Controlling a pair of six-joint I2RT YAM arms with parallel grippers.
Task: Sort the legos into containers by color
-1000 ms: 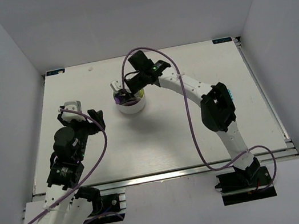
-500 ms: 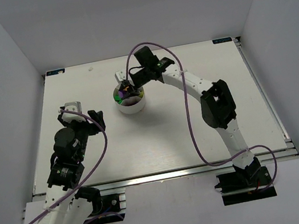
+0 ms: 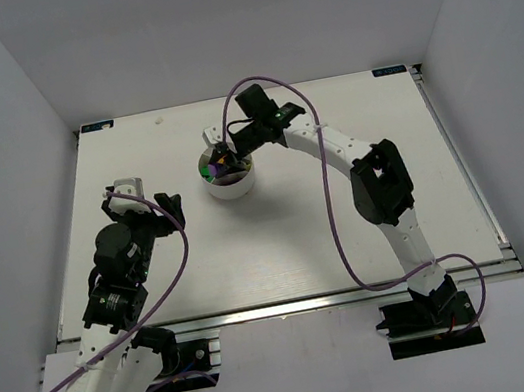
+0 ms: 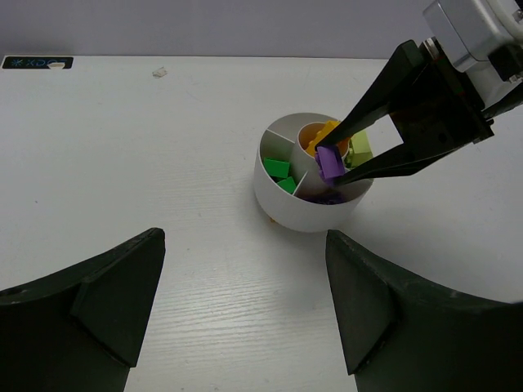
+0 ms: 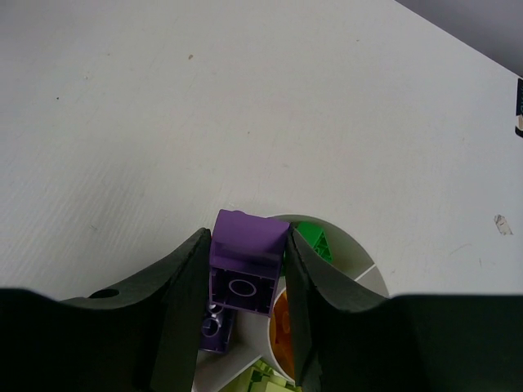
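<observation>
White table [image 3: 281, 243] first: we see the round white dish [image 4: 282, 206] toward its far middle, split into wedges round a centre well. The R arm reaches over it. The right gripper [image 5: 247, 253] sits at the dish's rim, fingers clamped on a purple lego [image 5: 243, 260], one pad each side. The brick hangs over the wedge w/ more purple pieces [image 4: 331, 197]. The left gripper [image 4: 243, 237] is well apart from the dish, jaws spread wide, nothing btwn them. Smaller bits, per left wrist view: dark green legos [image 4: 279, 170] in the left wedge, orange and yellow legos [image 4: 316, 135] in the centre well, lime green legos [image 4: 360, 148] at right.
</observation>
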